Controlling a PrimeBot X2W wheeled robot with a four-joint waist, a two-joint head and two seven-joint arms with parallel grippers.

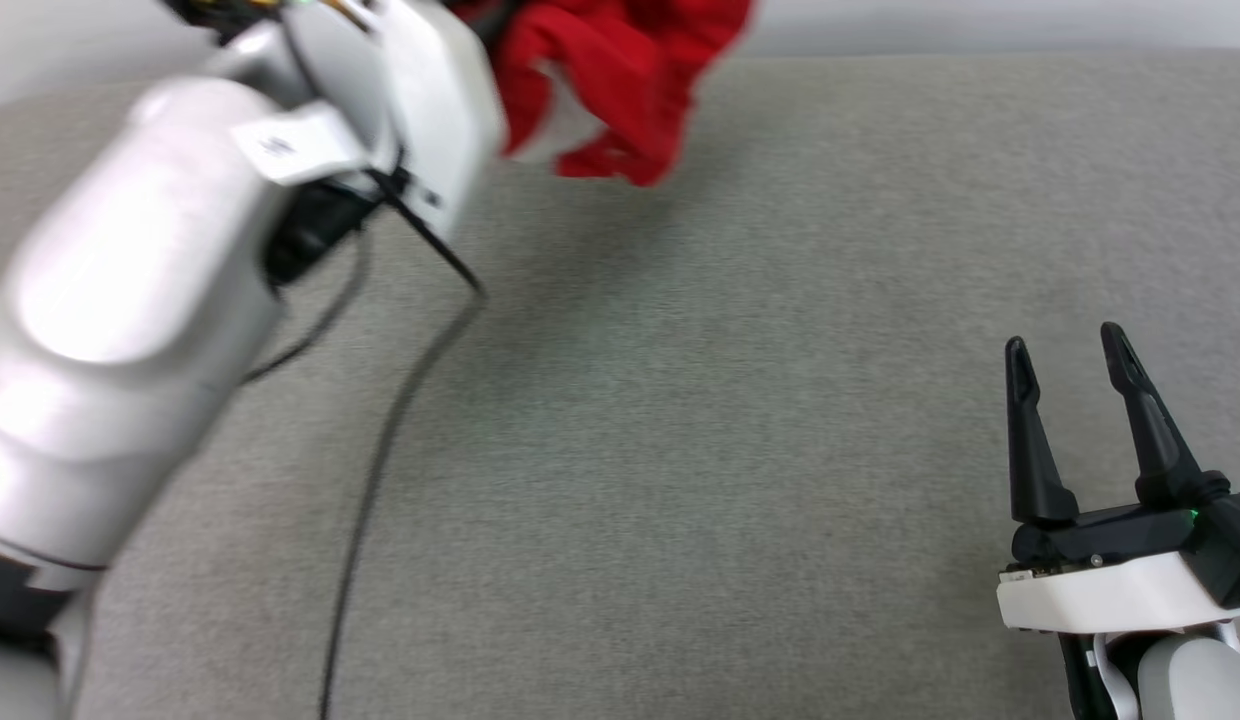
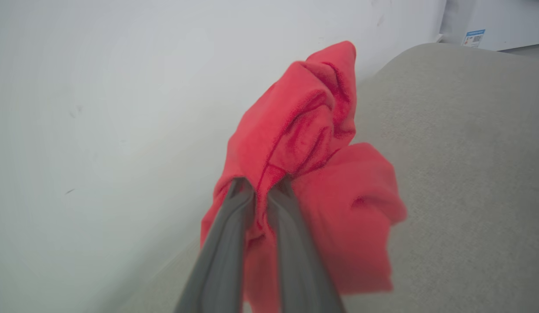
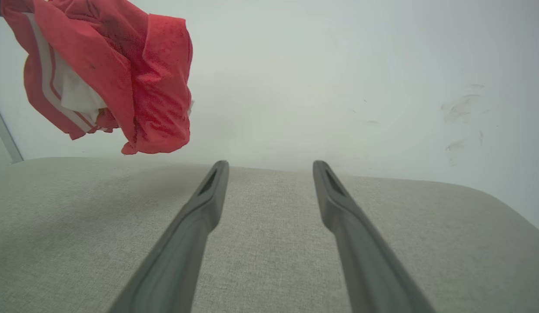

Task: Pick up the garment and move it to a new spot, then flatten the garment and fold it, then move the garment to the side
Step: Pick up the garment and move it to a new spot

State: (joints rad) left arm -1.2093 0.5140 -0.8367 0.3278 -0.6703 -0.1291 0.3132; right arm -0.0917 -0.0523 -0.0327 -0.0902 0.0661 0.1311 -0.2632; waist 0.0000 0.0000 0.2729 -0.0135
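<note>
A pale grey woven surface spreads across most of the head view, its far edge meeting a plain white wall along the top of the frame. In the right wrist view, faint dark scuffs mark the wall at the upper right. At the upper right corner of the left wrist view, a white unit bears a small blue-and-white label. The light is soft and even.

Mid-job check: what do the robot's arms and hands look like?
Left arm: glossy white rounded shell, black joints, a small white label, a thin black cable trailing off it. Right hand: two long tapered black fingers on a black-and-white base with a tiny green light. Left hand: the same slim dark fingers.
</note>
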